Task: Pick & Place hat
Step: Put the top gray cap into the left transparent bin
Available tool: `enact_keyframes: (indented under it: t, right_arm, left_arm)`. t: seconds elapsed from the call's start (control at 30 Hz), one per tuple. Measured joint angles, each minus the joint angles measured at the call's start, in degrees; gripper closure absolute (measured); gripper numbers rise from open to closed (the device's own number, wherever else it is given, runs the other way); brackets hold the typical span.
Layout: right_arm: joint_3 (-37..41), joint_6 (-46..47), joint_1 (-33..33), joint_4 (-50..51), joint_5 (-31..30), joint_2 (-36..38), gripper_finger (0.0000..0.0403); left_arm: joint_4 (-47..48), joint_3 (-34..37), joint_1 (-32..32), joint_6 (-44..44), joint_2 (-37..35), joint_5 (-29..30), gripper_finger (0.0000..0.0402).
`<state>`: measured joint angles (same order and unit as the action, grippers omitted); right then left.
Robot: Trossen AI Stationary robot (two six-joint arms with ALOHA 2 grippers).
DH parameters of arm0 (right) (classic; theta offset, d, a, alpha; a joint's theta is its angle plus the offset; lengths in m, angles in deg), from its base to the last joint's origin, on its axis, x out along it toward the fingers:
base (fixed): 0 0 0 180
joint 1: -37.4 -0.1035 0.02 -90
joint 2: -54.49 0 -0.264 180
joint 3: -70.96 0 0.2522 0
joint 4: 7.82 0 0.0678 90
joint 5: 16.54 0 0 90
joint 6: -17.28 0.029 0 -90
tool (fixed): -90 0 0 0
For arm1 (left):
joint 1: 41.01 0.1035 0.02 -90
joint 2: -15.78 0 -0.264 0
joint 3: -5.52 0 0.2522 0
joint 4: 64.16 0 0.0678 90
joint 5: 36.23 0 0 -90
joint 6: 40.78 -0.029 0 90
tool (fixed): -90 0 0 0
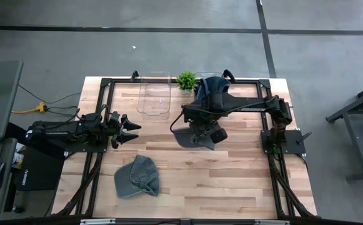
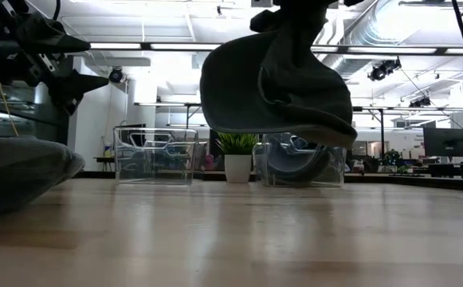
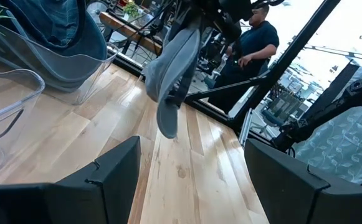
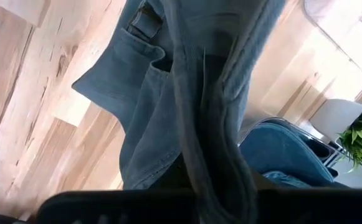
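A dark grey hat [image 2: 275,76] hangs from my right gripper [image 1: 202,127] over the middle of the table, clear of the wood; it also shows in the left wrist view as the hat [image 3: 171,68]. A second grey hat [image 1: 137,176] lies crumpled flat on the table toward the near edge. A blue hat [image 1: 213,83] lies inside the right clear bin. My left gripper [image 1: 129,125] hovers open over the table's left side, well away from both grey hats. My right gripper is shut on the hanging hat [image 4: 168,93] from above, pointing down. The cloth fills the right wrist view and hides the fingers, so the part held cannot be told. The hat droops slack below the gripper with its strap and buckle [image 4: 144,25] showing, lifted clear.
Two clear plastic bins stand at the far edge: the left bin [image 1: 154,94] and the right bin [image 1: 222,80], with a small potted plant [image 1: 185,80] between them. A person [image 3: 255,43] stands beyond the table's right side. Bare wood lies around the table's middle and near right.
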<state>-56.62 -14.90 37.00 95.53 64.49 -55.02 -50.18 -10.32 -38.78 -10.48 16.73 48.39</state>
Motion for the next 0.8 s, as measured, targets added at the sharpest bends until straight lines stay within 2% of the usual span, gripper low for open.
enact_keyframes:
  t: [0.63, 0.8]
  right_arm:
    - [0.0, 3.71, 0.01, -1.56, -0.61, 0.0, 0.0402]
    - [0.02, 6.65, 0.01, -1.58, -0.76, 0.0, 0.0402]
  left_arm:
    - [-0.04, 0.01, -0.01, 0.0, 0.01, 0.18, 0.0135]
    - [-0.04, 0.01, -0.01, 0.0, -0.01, 2.55, 0.0135]
